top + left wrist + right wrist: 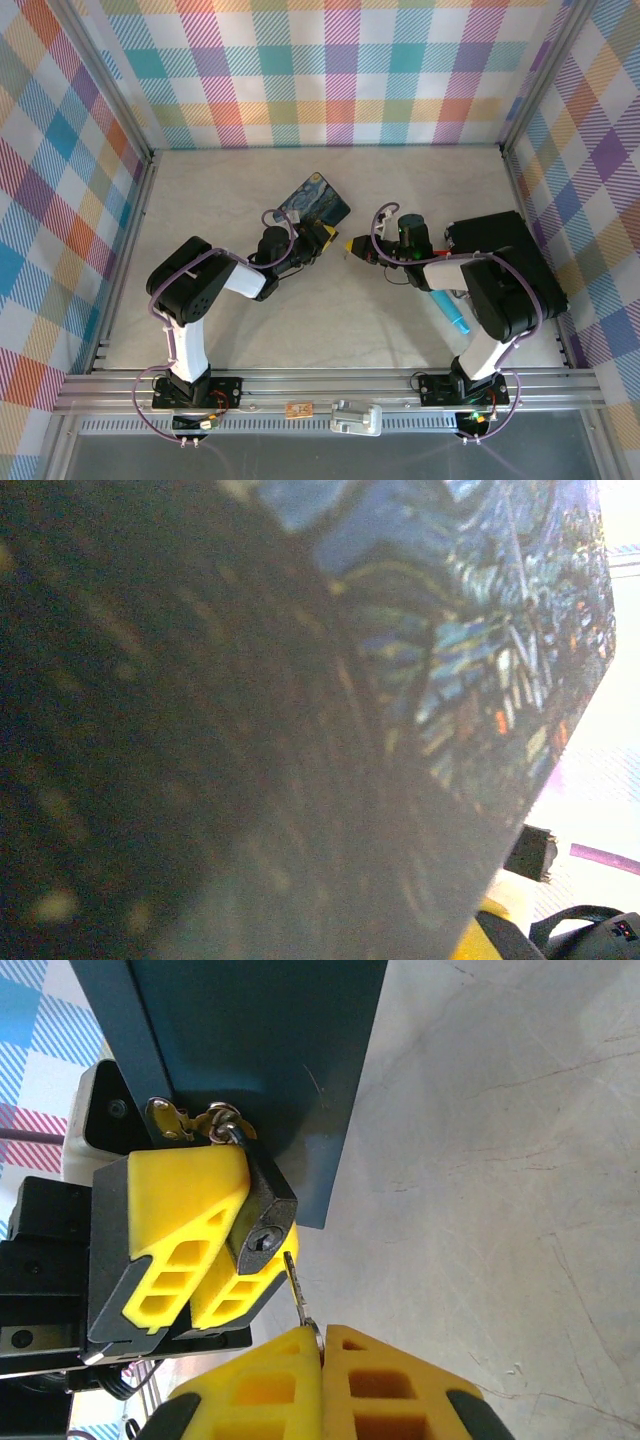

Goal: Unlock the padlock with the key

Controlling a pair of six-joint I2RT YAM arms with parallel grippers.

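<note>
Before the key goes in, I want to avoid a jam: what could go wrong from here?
1. The thin pale metal key, pinched by its head in the right gripper, has its tip just off the keyhole of the small dark-grey padlock; pushing now could bend or twist it.
2. The padlock hangs from a brass hasp on the blue painted tin, held between the yellow fingers of the left gripper; a push might swing it off line.

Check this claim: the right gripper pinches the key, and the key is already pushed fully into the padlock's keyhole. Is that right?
Not quite. The right gripper does pinch the key, but the right wrist view shows its tip beside the keyhole of the padlock, not inside it.
</note>
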